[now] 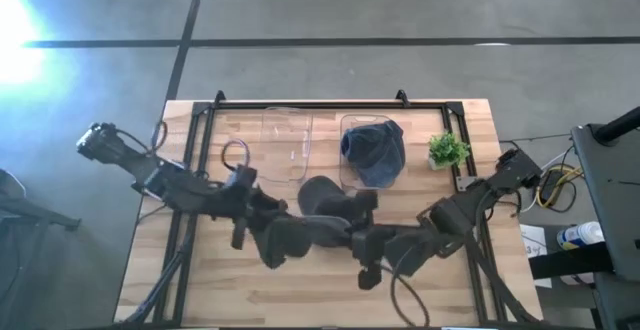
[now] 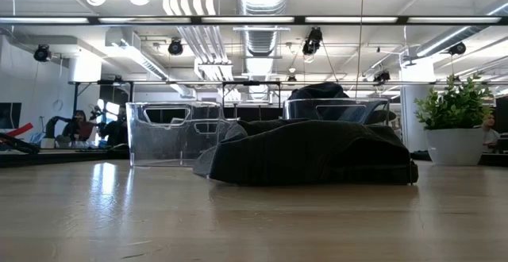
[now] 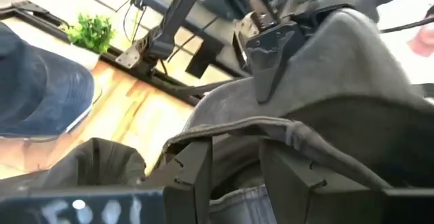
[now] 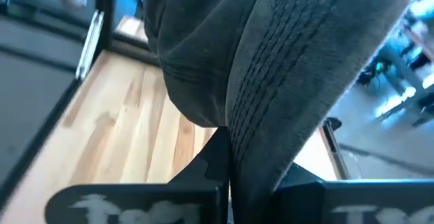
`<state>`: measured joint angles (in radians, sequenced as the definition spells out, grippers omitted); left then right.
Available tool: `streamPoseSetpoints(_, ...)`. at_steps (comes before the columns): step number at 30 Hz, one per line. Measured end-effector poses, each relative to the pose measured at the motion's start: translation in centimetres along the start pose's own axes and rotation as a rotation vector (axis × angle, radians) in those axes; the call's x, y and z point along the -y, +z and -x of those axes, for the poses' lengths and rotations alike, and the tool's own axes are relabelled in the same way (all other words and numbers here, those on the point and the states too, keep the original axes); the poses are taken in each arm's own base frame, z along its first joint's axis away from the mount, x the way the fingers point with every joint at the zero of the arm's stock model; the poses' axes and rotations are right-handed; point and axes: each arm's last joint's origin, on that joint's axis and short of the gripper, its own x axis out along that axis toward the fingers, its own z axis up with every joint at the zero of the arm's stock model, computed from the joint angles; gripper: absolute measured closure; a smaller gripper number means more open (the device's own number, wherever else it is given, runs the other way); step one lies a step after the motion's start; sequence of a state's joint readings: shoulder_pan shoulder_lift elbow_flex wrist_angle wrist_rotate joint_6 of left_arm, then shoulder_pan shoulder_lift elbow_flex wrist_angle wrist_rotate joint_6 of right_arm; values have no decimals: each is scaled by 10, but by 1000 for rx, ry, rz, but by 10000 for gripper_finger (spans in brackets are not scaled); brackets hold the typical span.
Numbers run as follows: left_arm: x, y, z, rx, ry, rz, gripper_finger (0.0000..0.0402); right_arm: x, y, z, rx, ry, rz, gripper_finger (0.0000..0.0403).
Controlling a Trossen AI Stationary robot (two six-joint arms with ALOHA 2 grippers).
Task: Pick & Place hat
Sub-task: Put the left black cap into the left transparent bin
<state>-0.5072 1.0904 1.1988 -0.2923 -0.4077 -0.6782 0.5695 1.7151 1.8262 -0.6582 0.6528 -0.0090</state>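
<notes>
on a light wooden table (image 1: 200, 290) framed by a black rail, both dark arms converge at the middle over a dark grey hat (image 1: 325, 205) that is held up well above the boards, in front of two clear plastic bins. the left arm reaches in from the table's left edge, its gripper (image 3: 234, 166) clamped on a fold of the hat's fabric. the right arm comes in from the right edge, its gripper (image 4: 230, 176) pinching the hat's stitched brim between its fingers. the right-hand clear bin (image 1: 350, 175) holds a blue denim hat (image 1: 375, 150); the left-hand clear bin (image 1: 288, 145) stands just beside it. a small potted plant (image 1: 447, 150) in a white pot sits near the table's far right corner, beside the bin with the denim hat.
</notes>
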Motion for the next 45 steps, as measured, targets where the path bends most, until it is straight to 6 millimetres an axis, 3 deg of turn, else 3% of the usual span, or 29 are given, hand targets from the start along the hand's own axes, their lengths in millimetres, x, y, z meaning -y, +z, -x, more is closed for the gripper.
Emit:
streamPoseSetpoints(6, -3, 15, 29, 58, -44, -11, 284, 13, -1, 4, 21, -1, -230, 390)
streamPoseSetpoints(12, -20, 19, 57, 71, 73, -75, 284, 17, 2, 1, 97, 120, -517, 390)
streamPoseSetpoints(15, -22, 18, 56, 125, 89, -32, 284, 15, 13, -1, 240, 209, -553, 390)
streamPoseSetpoints(22, -17, 9, 37, 83, 46, -73, 284, 34, 14, -21, 435, 156, -746, 390)
streamPoseSetpoints(31, -7, 25, 40, 239, -41, -175, 284, 50, -19, -57, 401, 185, -1060, 390)
streamPoseSetpoints(36, -19, 29, 51, 282, 173, -336, 284, 62, -29, -59, 427, 193, -1178, 390)
streamPoseSetpoints(41, -39, 28, 75, 259, 449, -440, 284, 74, -36, -48, 560, 207, -1250, 390)
streamPoseSetpoints(45, -53, 22, 86, 228, 631, -483, 284, 82, -45, -36, 625, 53, -1313, 390)
